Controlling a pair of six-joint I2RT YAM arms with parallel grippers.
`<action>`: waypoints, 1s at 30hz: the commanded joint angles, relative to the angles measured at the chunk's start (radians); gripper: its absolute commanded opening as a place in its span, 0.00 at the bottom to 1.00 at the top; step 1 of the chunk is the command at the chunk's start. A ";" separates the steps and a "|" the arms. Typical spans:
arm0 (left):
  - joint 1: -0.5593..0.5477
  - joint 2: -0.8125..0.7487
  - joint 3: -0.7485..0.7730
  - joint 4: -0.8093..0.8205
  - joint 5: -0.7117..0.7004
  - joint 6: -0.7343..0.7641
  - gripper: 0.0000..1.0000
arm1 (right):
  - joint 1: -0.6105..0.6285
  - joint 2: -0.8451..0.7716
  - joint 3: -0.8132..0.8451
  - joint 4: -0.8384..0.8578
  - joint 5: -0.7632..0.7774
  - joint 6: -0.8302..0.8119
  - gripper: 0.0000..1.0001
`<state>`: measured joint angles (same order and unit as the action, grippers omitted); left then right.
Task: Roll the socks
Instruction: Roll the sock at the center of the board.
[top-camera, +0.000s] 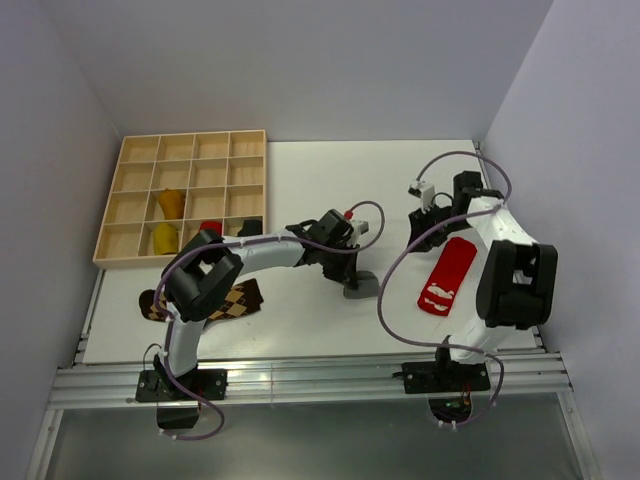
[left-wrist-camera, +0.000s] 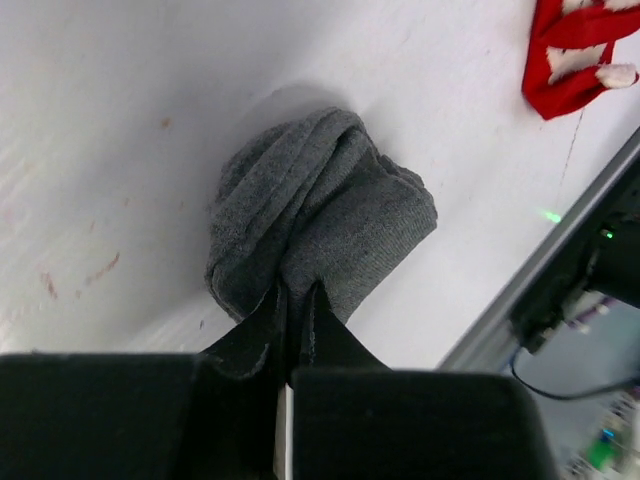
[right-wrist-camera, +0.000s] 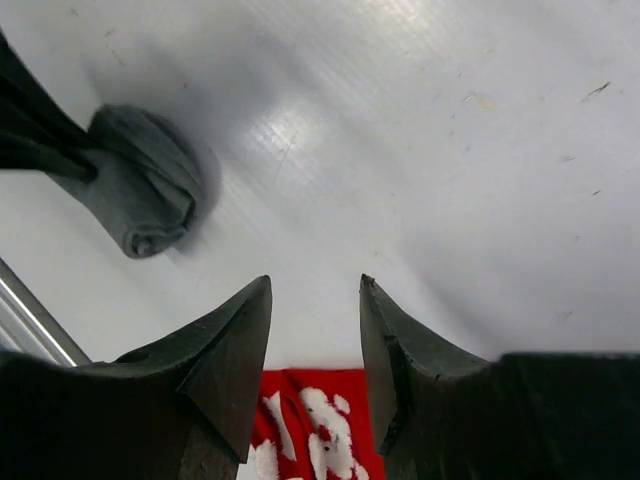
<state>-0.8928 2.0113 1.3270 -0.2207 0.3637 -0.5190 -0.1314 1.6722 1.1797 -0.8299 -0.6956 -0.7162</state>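
My left gripper (left-wrist-camera: 296, 288) is shut on the edge of a rolled grey sock (left-wrist-camera: 320, 205), which rests on the white table near the middle (top-camera: 360, 287); it also shows in the right wrist view (right-wrist-camera: 145, 190). A red sock with white marks (top-camera: 448, 275) lies flat at the right, its end under my right gripper (right-wrist-camera: 315, 283), which is open and empty above the table (top-camera: 432, 222). The red sock's end shows in both wrist views (right-wrist-camera: 315, 425) (left-wrist-camera: 570, 60). A brown-tan argyle sock (top-camera: 235, 300) lies at the left under the left arm. Mustard bundles (top-camera: 171, 203) (top-camera: 163, 238) and a red bundle (top-camera: 210, 228) sit in the tray.
A wooden compartment tray (top-camera: 182, 160) stands at the back left. A dark bundle (top-camera: 250, 228) sits in its near right cell. A metal rail (top-camera: 300, 375) runs along the table's near edge. Grey walls close in on both sides.
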 joint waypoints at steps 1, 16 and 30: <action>0.037 0.020 0.075 -0.198 0.087 -0.055 0.00 | 0.009 -0.148 -0.109 0.113 -0.012 -0.074 0.48; 0.129 0.193 0.232 -0.335 0.221 -0.113 0.00 | 0.238 -0.603 -0.494 0.230 -0.007 -0.365 0.57; 0.170 0.264 0.259 -0.330 0.328 -0.125 0.00 | 0.555 -0.597 -0.555 0.368 0.151 -0.364 0.62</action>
<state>-0.7273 2.2398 1.5700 -0.5320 0.7193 -0.6514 0.3733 1.0634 0.6430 -0.5385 -0.6132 -1.0664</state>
